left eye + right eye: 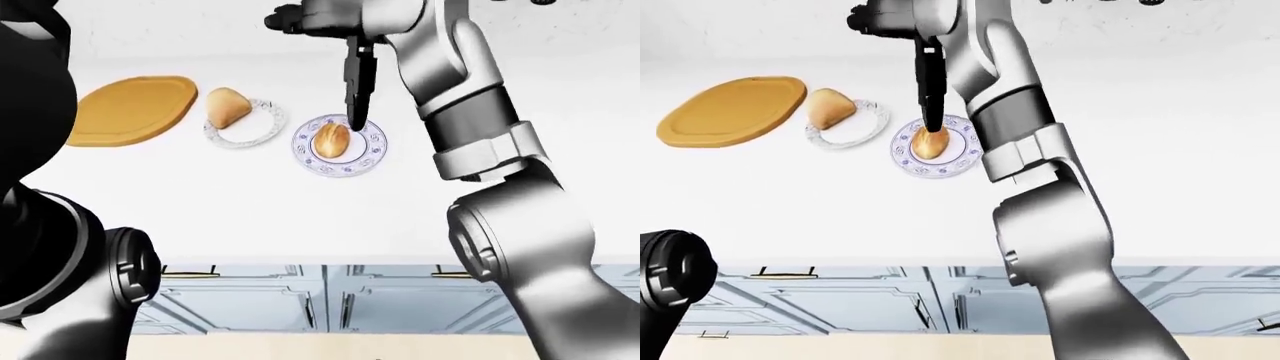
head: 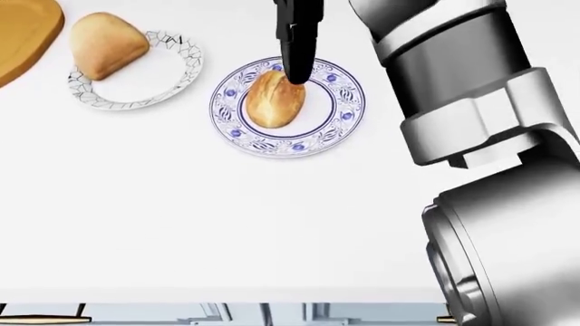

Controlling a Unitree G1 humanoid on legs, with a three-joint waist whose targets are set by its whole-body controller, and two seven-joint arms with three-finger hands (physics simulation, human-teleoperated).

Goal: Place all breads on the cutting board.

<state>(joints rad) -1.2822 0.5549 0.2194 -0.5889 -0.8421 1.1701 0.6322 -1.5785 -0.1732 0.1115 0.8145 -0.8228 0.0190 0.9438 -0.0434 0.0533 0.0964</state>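
Observation:
A wooden cutting board [image 1: 130, 110] lies at the upper left of the white counter. A pale bread roll [image 2: 106, 44] sits on a white crackle-pattern plate [image 2: 168, 75] beside the board. A browner bread roll [image 2: 272, 102] sits on a blue-patterned plate [image 2: 345, 109] to the right of it. My right hand [image 2: 296, 68] reaches down from the top, its dark fingers [image 2: 296, 47] straight and pointing down, the tips at the roll's upper end. The fingers are not closed round it. My left hand is out of view.
My left arm [image 1: 40, 225] fills the left edge of the left-eye view as a black shape. The counter's edge [image 1: 300, 262] runs across the bottom, with pale blue cabinet doors [image 1: 320, 300] below it. My right forearm [image 1: 500, 150] crosses the right side.

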